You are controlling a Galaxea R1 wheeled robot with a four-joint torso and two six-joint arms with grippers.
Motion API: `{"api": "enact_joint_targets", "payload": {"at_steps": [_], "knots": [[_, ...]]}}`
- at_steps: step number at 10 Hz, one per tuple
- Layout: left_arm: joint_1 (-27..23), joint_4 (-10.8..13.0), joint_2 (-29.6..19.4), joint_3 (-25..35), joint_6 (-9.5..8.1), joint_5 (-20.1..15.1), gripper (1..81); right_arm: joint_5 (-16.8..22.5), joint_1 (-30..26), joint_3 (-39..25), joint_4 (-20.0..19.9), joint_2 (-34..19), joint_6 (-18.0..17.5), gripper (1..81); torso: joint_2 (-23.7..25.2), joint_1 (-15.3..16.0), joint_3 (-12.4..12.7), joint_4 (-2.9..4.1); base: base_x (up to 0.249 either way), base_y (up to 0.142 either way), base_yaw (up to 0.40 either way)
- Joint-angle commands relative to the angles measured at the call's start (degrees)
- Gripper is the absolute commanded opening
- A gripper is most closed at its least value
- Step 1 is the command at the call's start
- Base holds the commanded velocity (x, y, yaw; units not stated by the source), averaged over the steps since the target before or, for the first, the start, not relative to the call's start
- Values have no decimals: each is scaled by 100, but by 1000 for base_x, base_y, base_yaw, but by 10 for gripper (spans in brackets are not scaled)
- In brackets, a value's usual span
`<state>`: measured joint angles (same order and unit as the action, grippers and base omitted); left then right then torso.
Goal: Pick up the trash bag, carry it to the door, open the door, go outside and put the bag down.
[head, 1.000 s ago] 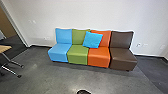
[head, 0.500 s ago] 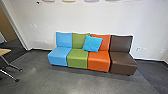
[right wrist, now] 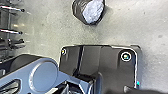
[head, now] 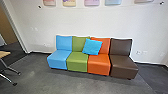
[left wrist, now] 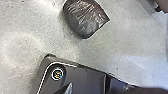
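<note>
Head view. Seats, four, joined in a row near the wall (head: 112, 25): blue seat (head: 58, 60), green seat (head: 77, 61), orange seat (head: 98, 64), brown seat (head: 123, 66). Cushion (head: 92, 46), bright blue, one, tilted across the green and orange backrests. Floor (head: 62, 83), grey, open along the row's front edge. Table (head: 4, 54), partly seen at the left, pale top, its splayed metal legs reaching onto the floor; an open gap lies between these and the blue seat. Beyond the table, a doorway with a pale frame (head: 18, 35). Wall panels (head: 91, 2), pastel, high above the seats.

Left wrist view. Trash bag (left wrist: 85, 20), black, shiny, resting on the floor, apart from the edge of the robot's dark plate (left wrist: 87, 77); bare floor between. Left gripper: jaw opening and hold, cannot tell.

Right wrist view. Same bag, with a whitish patch, clear of the plate's edge. Metal legs (right wrist: 11, 31), several, well apart from the bag, open floor between. Right gripper: jaw opening and hold, cannot tell.
</note>
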<state>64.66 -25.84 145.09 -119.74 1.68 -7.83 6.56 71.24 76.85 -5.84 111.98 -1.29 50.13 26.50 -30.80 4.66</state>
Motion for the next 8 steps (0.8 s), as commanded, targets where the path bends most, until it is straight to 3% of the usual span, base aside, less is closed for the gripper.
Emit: {"api": "enact_joint_targets", "payload": {"at_steps": [1,5,7,8], "knots": [[-643,-140,99,-427,8,-702,811,680,-974,-259,-383,-568,6,811,557,358,0,0,0,0,0],[-967,-395,266,-806,8,-931,811,689,-993,-356,-400,-824,6,811,1349,859,0,0,0,0,0],[-1125,-421,240,-806,8,-974,811,689,-984,-409,-400,-868,15,811,1725,1095,-321,0,0,0,0],[-1205,-430,205,-806,8,-1168,811,689,-984,-452,-400,-938,15,811,1913,1213,-446,0,0,0,0]]}}
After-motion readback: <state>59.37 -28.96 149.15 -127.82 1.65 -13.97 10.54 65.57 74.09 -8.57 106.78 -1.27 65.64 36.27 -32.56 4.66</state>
